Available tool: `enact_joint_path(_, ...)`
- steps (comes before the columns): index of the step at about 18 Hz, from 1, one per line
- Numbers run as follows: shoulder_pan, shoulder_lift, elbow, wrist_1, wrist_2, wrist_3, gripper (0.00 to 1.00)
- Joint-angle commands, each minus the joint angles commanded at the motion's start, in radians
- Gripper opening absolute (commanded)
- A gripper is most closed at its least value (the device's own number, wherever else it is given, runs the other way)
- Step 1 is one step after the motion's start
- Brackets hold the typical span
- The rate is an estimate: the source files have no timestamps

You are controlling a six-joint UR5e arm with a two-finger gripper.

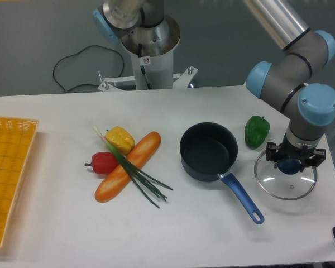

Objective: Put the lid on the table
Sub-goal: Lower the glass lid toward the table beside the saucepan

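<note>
The lid (285,183), clear glass with a thin metal rim and a dark blue knob, is held up above the white table (56,234) at the right, next to the saucepan. My gripper (295,164) points straight down over the lid's centre. Its fingers (273,156) grip the knob from either side. The gripper looks closed on the knob, and the lid hangs above the tabletop.
A dark blue-handled saucepan (208,151) stands left of the lid, its handle (243,196) pointing to the front right. A green pepper (256,131) lies behind the lid. A baguette (128,166), spring onions (137,174), a yellow pepper (119,138) and a red pepper (104,162) lie mid-table. A yellow woven tray (5,167) is at the left edge.
</note>
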Motion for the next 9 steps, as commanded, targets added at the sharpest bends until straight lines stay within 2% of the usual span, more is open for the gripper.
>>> enact_joint_path(9,-0.002,-0.011,-0.006,0.0,-0.012,-0.014,0.56)
